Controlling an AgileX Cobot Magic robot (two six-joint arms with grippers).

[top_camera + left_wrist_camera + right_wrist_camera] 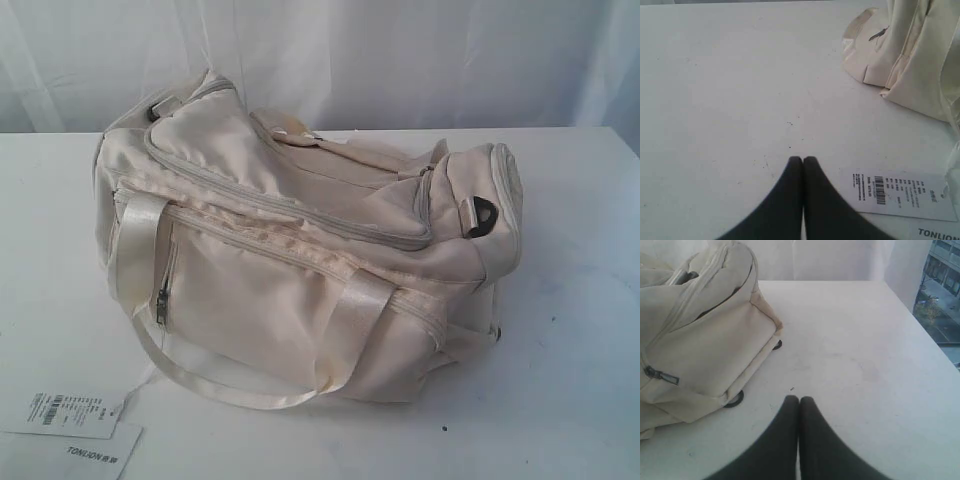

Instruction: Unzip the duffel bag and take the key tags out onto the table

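Observation:
The cream satin duffel bag (300, 250) lies on the white table (570, 330), its top zipper closed. Its end shows in the left wrist view (910, 55) and its other end in the right wrist view (700, 345). The key tags are out of view. My left gripper (803, 159) is shut and empty over bare table, apart from the bag. The right gripper (799, 399) is also shut and empty, just off the bag's end. Neither gripper appears in the exterior view.
White paper price tags (75, 415) with a barcode lie at the front left, also beside my left gripper as price tags (895, 192). A black strap ring (483, 215) sits on the bag's right end. The table edge (935, 340) is near a window.

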